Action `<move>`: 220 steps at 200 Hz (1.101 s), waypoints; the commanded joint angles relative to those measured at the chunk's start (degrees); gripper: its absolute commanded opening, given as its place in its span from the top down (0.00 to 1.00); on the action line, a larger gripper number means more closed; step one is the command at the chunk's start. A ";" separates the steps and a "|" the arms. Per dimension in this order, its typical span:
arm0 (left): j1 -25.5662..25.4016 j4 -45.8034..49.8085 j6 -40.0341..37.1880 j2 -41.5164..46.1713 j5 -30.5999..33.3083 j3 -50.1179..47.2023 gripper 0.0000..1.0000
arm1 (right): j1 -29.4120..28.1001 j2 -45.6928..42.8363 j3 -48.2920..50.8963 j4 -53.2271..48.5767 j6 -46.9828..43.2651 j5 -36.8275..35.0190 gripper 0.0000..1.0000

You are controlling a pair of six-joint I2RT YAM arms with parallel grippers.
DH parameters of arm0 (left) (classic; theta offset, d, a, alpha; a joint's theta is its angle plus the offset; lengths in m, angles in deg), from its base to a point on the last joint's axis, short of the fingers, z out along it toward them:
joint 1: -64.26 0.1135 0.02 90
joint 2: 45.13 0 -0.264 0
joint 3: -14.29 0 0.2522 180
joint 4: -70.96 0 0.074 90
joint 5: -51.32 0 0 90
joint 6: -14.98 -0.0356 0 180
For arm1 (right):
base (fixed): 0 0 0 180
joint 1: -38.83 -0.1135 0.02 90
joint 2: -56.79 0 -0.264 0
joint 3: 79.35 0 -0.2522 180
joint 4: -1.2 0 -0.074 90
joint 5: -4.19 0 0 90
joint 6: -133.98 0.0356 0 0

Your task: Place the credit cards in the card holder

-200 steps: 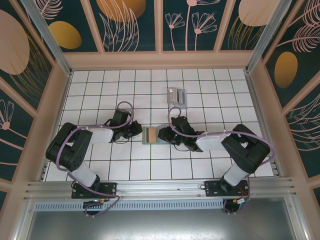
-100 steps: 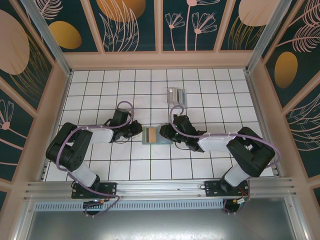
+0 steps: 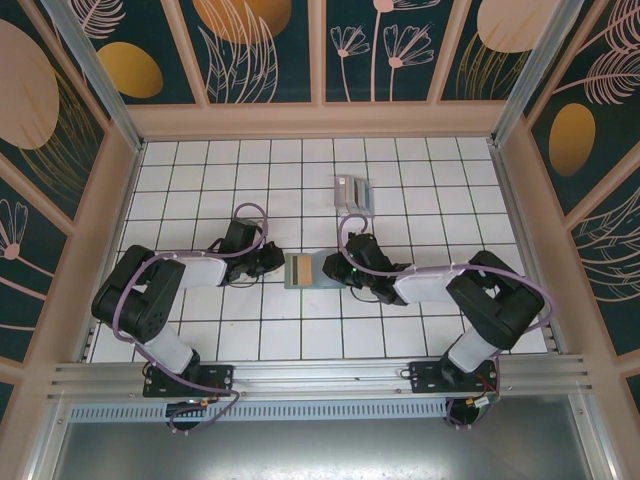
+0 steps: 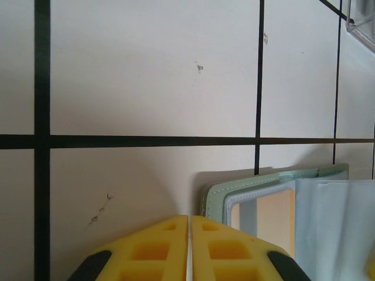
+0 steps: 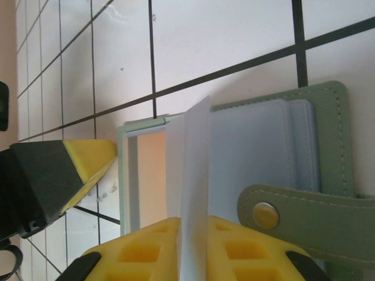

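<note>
A sage-green holder (image 3: pixel 305 270) lies open and flat on the white tiled desk (image 3: pixel 200 180), midway between the two arms. From the right wrist its stitched green edge frames pale blue-grey inner pockets. A tan panel (image 5: pixel 151 175) shows in the pocket at its left end, and a green strap (image 5: pixel 316 216) with a metal snap (image 5: pixel 266 215) crosses its right end. A thin, pale sleeve page of the holder stands on edge over the pockets, pinched between the yellow fingers of the right hand (image 5: pixel 190 228). The left hand (image 4: pixel 188 225) sits low, just beside the holder's left edge, its yellow fingers pressed together with nothing between them. Farther back on the desk, well apart from the holder, stands a clear plastic rack with grey and silvery cards (image 3: pixel 353 194) in it.
</note>
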 commanded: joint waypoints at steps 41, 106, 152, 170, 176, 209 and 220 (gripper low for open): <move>-0.14 -1.16 -0.02 -0.25 -0.51 -0.20 0.89 | 0.23 4.86 -4.20 0.24 -0.20 0.39 0.78; -0.16 -1.57 -0.21 -0.97 -0.60 -0.13 0.89 | 0.27 7.84 -8.33 -3.27 -1.83 0.82 0.73; -0.08 -1.85 -0.57 -1.46 -0.69 -0.09 0.89 | 0.27 9.94 -10.53 -5.48 -2.74 1.07 0.71; -0.10 -2.27 -0.42 -1.59 -0.51 -0.40 0.89 | 0.23 10.66 -11.54 -6.61 -3.36 1.30 0.70; -0.12 -2.21 -0.61 -1.74 -0.51 -0.31 0.89 | 0.23 10.92 -11.91 -7.10 -3.67 1.22 0.69; -0.05 -2.51 -0.44 -1.87 -0.66 -0.33 0.89 | 0.23 11.51 -13.08 -7.93 -4.54 1.60 0.66; -0.06 -2.62 -0.42 -2.04 -0.84 -0.16 0.89 | 0.14 11.49 -13.31 -8.13 -5.07 1.57 0.65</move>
